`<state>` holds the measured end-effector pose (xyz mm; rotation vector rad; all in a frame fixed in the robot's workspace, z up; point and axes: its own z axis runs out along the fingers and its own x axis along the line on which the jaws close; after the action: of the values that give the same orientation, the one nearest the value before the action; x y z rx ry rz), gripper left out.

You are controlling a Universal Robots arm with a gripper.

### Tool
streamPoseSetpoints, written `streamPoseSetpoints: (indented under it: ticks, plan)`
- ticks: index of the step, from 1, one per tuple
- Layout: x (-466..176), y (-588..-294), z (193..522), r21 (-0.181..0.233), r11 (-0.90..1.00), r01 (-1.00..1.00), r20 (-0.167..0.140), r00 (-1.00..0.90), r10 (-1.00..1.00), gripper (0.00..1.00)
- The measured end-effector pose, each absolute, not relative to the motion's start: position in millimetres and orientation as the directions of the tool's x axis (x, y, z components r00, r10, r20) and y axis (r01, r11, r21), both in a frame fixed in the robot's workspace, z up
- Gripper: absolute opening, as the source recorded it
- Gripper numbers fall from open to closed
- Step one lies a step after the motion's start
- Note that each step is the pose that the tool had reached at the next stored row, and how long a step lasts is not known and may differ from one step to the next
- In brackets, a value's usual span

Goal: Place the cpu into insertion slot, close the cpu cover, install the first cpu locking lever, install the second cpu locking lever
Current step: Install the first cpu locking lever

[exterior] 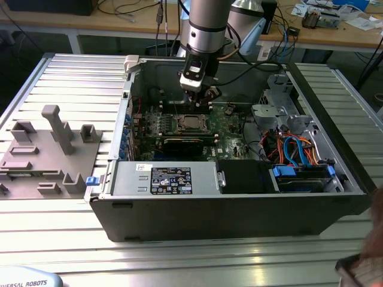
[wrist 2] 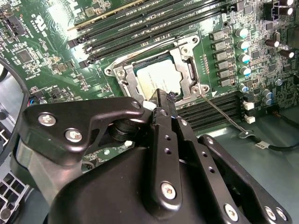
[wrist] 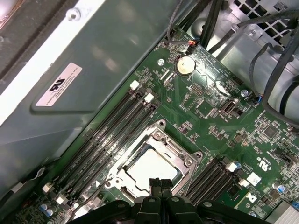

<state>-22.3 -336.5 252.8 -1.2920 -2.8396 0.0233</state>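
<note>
We count one green motherboard (wrist: 212,128), one silver-topped square cpu (wrist: 147,166), one silvery windowed metal cpu cover (wrist: 182,161), one round coin battery (wrist: 185,66).

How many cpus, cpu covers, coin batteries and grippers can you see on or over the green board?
cpu: 1
cpu cover: 1
coin battery: 1
gripper: 1
Total: 4

Shiny metal cpu cover (wrist: 174,156), matt cpu (wrist: 152,169)
</note>
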Motion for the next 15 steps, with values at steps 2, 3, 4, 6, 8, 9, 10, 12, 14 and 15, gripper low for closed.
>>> streamPoseSetpoints:
  ticks: [2,3,4,6,8,9,10,12,14,15]
  plan:
    - [-22.3,-336.6,252.8,-0.023,0.662,0.749,0.014,-0.662,0.749,0.11]
    - [-22.3,-336.6,252.8,-0.023,0.664,0.747,0.014,-0.664,0.747,0.11]
    - [-22.3,-336.6,252.8,-0.023,0.666,0.745,0.014,-0.666,0.746,0.11]
    - [-22.3,-336.5,252.8,-0.023,0.671,0.741,0.014,-0.671,0.741,0.11]
    - [-22.3,-336.6,252.8,-0.023,0.677,0.736,0.014,-0.676,0.736,0.11]
    - [-22.3,-336.5,252.8,-0.023,0.679,0.734,0.014,-0.678,0.735,0.11]
    - [-22.3,-336.5,252.8,-0.023,0.68,0.732,0.014,-0.68,0.733,0.11]
    - [-22.3,-336.5,252.8,-0.023,0.685,0.728,0.014,-0.685,0.729,0.11]
    - [-22.3,-336.5,252.8,-0.023,0.689,0.724,0.014,-0.689,0.725,0.11]
    - [-22.3,-336.5,252.8,-0.023,0.691,0.723,0.014,-0.691,0.723,0.11]
